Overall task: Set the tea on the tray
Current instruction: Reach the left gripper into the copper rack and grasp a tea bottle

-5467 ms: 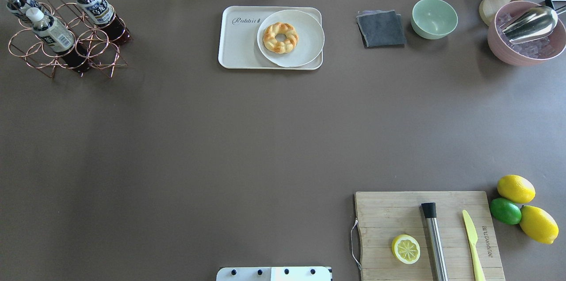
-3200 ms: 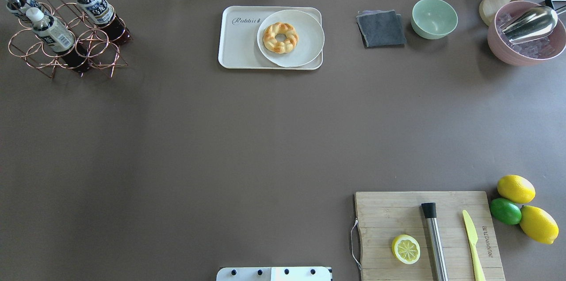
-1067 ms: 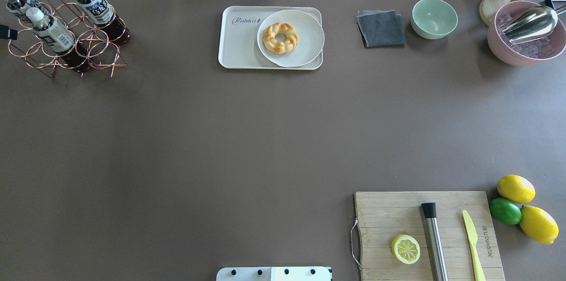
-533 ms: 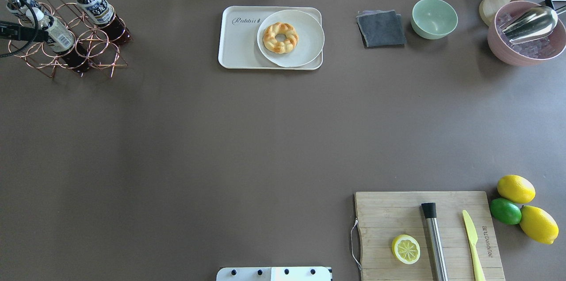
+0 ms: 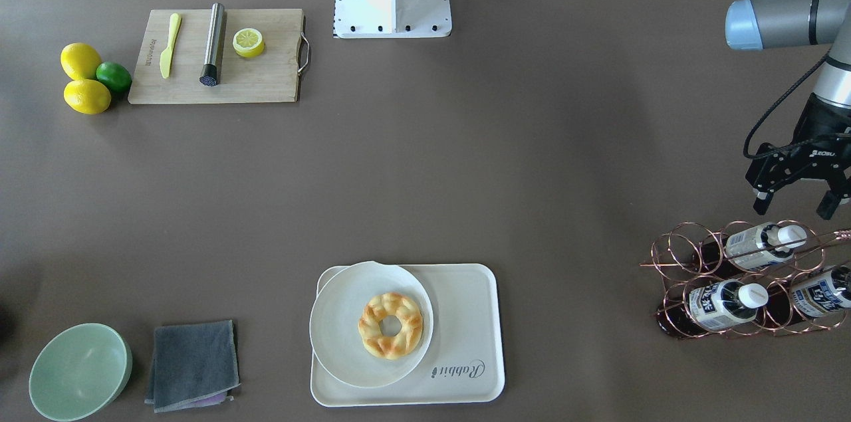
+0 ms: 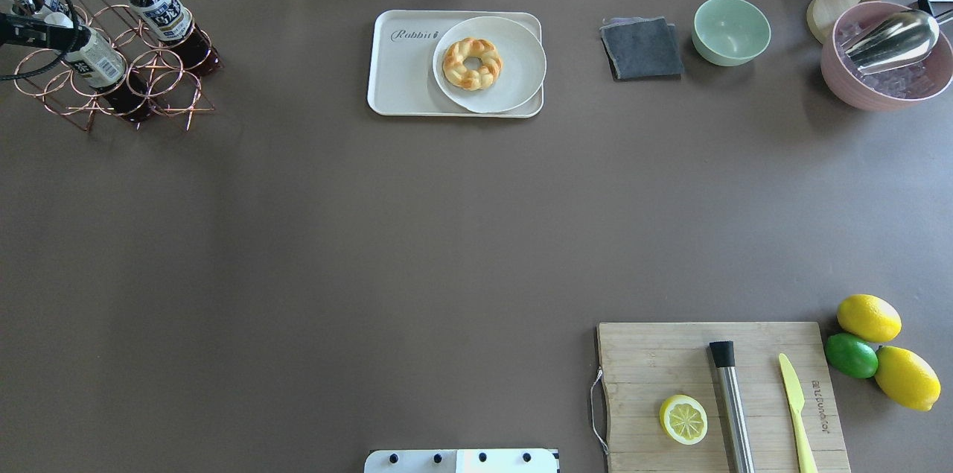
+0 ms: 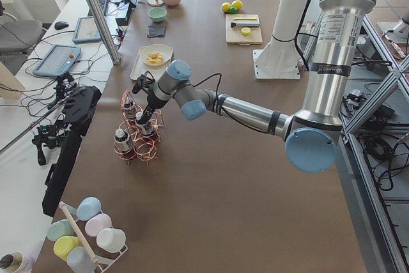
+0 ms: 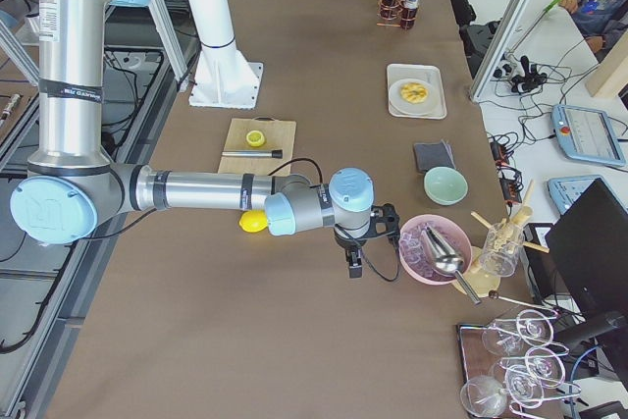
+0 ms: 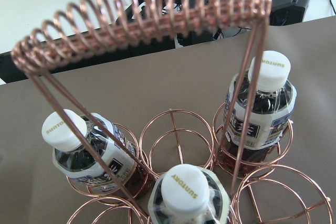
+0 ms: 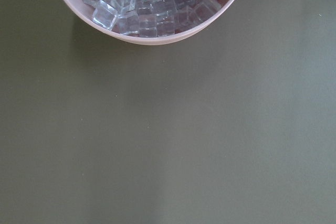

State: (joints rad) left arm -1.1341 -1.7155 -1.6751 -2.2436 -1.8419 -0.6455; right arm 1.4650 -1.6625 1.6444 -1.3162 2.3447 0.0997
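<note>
Three tea bottles stand in a copper wire rack (image 5: 685, 262) at the table's far left: one (image 5: 758, 239), one (image 5: 721, 299), one (image 5: 818, 292). In the left wrist view their white caps (image 9: 270, 69) show just below, under the rack's coiled handle (image 9: 142, 19). My left gripper (image 5: 793, 209) is open and empty, hovering above the rack. The cream tray (image 5: 465, 316) with "Rabbit" lettering holds a white plate (image 5: 339, 322) with a braided doughnut (image 5: 391, 325). My right gripper (image 8: 355, 260) shows only in the right side view, by the pink bowl; it is open and empty.
A pink bowl of ice (image 6: 886, 78) with a metal scoop stands at the far right. A green bowl (image 6: 731, 30) and grey cloth (image 6: 642, 48) lie beside the tray. A cutting board (image 6: 670, 369) holds a lemon half, metal rod and knife; lemons and a lime (image 6: 850, 355) lie beside it.
My left gripper has come in from the left edge and moved over the bottle rack. Bottles, tray and plate have not moved.
</note>
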